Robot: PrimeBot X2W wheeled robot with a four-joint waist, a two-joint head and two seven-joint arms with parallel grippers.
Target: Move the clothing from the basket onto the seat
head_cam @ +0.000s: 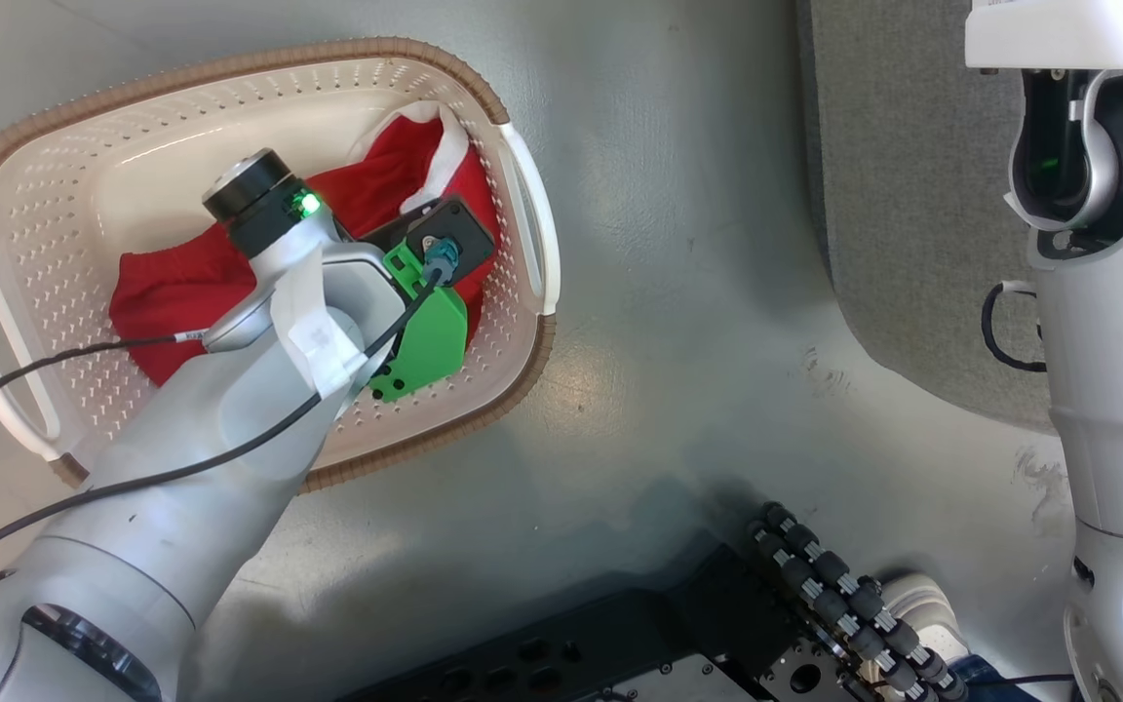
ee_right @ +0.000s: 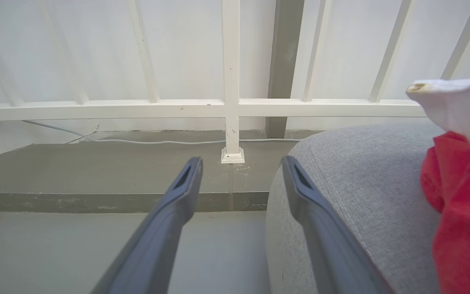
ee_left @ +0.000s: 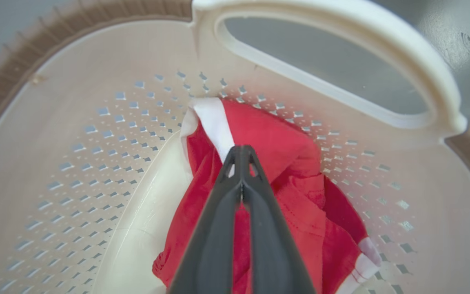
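L gripper (ee_left: 241,153) was down inside the basket (head_cam: 55,195), fingers clenched together on nothing, above the clothing (ee_left: 292,163). Clothing lay bunched on the basket bottom, twd the right-hand wall below a white handle (ee_left: 382,53). Basket stood on grey floor (head_cam: 698,292), left of the seat (head_cam: 912,195) and well apart from it. R gripper (ee_right: 241,163) hung released, fingers spread, nothing between them, just left of the seat edge. A second red garment (ee_right: 463,212) rested on the seat top.
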